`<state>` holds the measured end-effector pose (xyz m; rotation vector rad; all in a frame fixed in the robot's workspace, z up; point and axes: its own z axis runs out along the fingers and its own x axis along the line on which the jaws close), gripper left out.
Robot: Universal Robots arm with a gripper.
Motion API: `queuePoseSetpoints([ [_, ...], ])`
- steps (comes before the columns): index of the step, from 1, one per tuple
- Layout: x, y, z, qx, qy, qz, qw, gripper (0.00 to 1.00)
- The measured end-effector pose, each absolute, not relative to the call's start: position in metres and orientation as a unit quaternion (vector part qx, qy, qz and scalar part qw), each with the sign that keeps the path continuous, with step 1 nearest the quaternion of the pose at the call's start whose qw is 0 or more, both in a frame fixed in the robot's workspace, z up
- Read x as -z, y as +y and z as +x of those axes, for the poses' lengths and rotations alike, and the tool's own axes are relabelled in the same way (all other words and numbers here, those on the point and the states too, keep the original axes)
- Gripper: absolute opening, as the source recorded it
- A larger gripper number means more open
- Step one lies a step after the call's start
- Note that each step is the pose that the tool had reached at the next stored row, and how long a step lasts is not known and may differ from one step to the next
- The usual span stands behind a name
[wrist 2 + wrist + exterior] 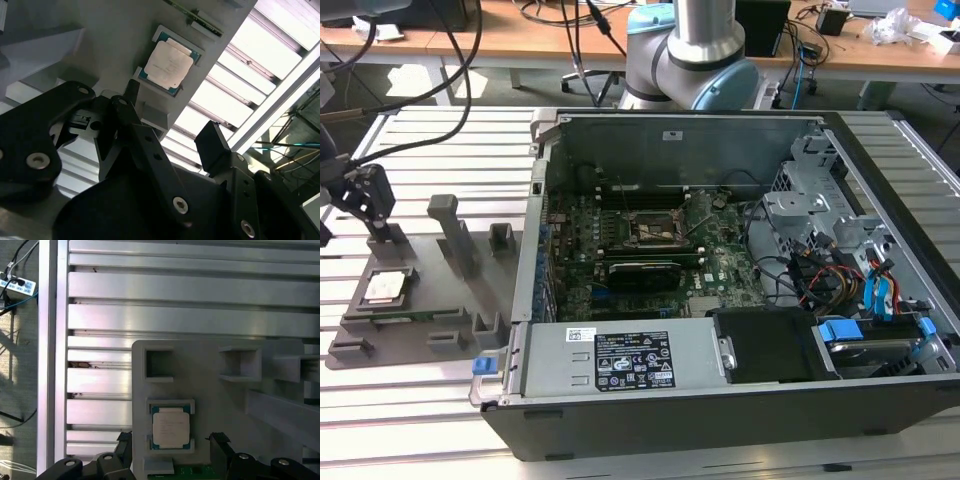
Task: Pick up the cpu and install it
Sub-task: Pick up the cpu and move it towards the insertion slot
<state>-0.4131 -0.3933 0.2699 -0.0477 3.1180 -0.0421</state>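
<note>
I see my claw spread wide, holding nothing. It hangs above the cpu, not touching it. The cpu lies flat in its slot on the grey tray, which sits on the tabletop beside the open case.

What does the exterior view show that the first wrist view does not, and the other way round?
Exterior view's own: the open computer case, its motherboard with the socket frame, and the arm's base. First wrist view's own: a small white device with cables past the edge of the slatted aluminium table, and how the open gripper straddles the cpu without touching it. Shared: the cpu in the grey fixture tray on that table.
</note>
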Motion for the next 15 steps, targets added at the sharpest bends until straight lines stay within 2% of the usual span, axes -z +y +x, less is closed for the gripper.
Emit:
queuePoseSetpoints([
  [15, -0.259, -0.393, -0.411, 0.013, 1.0, -0.015, 0.011, 0.72],
])
